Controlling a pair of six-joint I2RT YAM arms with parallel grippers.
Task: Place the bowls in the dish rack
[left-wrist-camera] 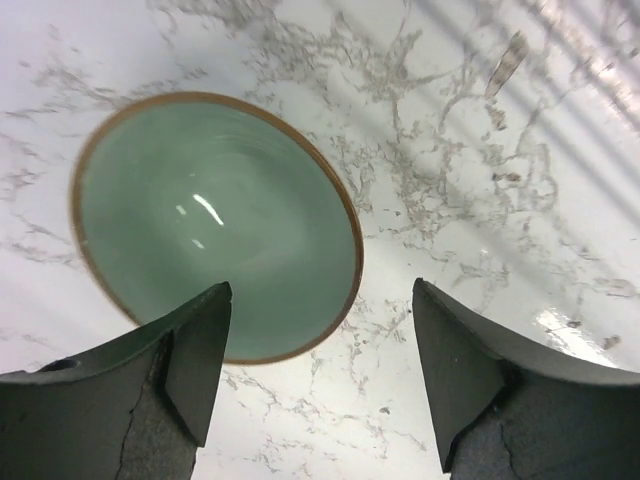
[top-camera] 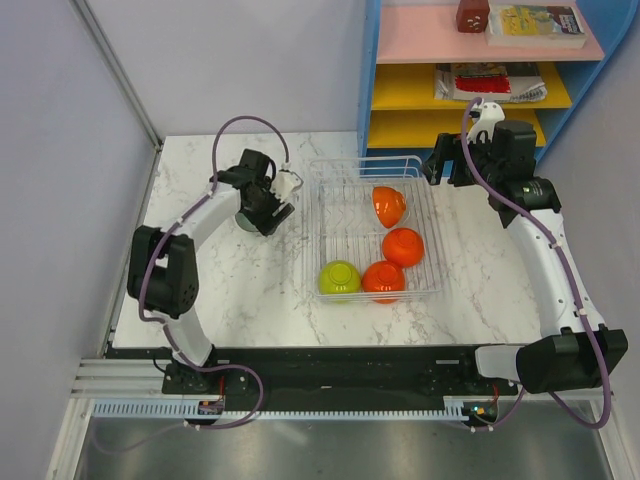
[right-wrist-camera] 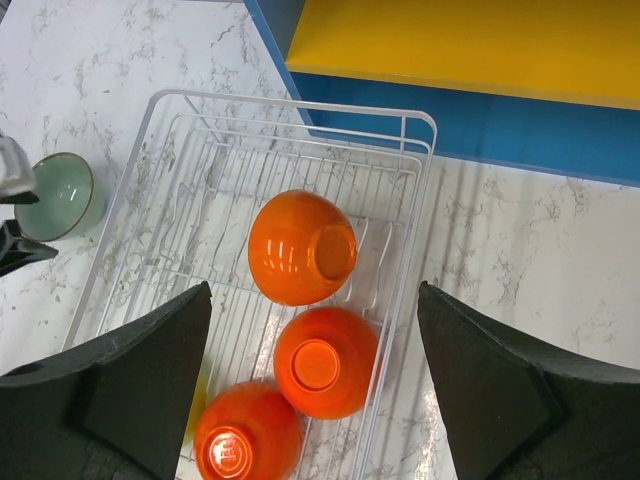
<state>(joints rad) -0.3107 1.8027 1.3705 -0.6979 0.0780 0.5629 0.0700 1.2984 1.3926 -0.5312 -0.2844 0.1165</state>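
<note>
Currently left gripper (left-wrist-camera: 320, 300) hangs spread over the sage-green bowl (left-wrist-camera: 215, 225), upright on the marble table (top-camera: 250, 300) near the dish rack (top-camera: 345, 225)'s left side; likely light, stiff, slick plastic, so pinch its rim wall.

The counter (top-camera: 220, 300) is smooth, glossy marble-look white (grey-veined). The orange bowls (right-wrist-camera: 300, 245) and sage bowl (left-wrist-camera: 215, 225) shine like glossy plastic. The rack (right-wrist-camera: 200, 200) is thin pale wire. The left tool (left-wrist-camera: 321, 288) looks matt, dark.

Bright, even light; soft glare
</note>
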